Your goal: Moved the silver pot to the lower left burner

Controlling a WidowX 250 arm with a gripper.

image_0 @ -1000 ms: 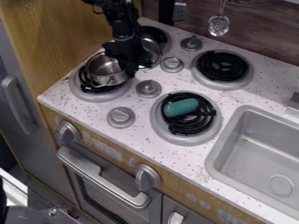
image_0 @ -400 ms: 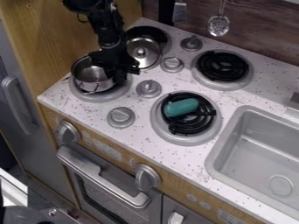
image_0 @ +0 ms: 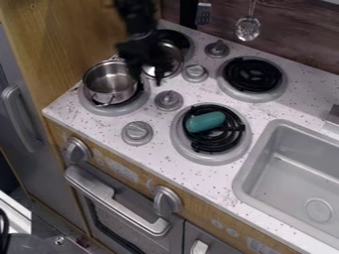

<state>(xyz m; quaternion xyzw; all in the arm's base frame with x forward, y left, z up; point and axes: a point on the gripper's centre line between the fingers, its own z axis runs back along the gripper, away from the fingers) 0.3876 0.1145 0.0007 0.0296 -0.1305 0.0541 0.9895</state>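
Withdrawing, the black gripper [image_0: 148,77] is leaving the silver pot [image_0: 106,93] seemingly placed on the upper-left front burner [image_0: 116,111]. I'm not seeing whether it's open

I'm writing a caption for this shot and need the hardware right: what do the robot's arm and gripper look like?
The arm is black all over, a chunky, segmented column. The gripper is black too, with an angular, uneven outline. Blur hides finer detail, so I can't make out any cables or markings.
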